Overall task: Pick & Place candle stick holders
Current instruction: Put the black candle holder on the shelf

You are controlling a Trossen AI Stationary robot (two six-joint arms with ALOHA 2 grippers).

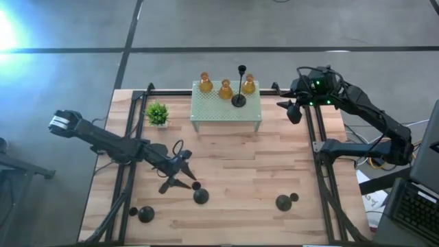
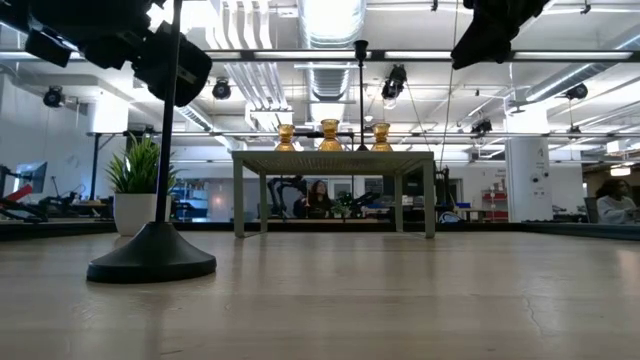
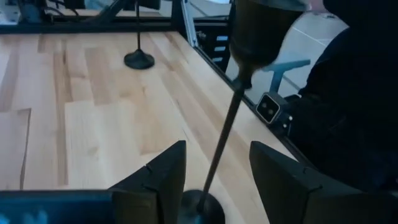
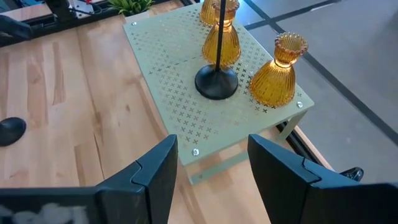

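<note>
Wooden table (image 1: 233, 165) first, mint-green perforated stand (image 1: 226, 106) at its far edge as reference.

On stand: three amber holders (image 4: 273, 71), one black holder (image 1: 239, 88).

Well in front of stand, toward the left: left gripper (image 3: 211, 180), fingers parted just short of the stem of a black candle stick holder (image 3: 233, 112) standing on its base; no contact. Risk: a finger clips the stem and tips it.

Two more black holders (image 1: 281, 201) in front, apart.

Right gripper (image 4: 208, 168) beside stand, fingers spread, empty. Risk: bumping the crowded stand top.
</note>
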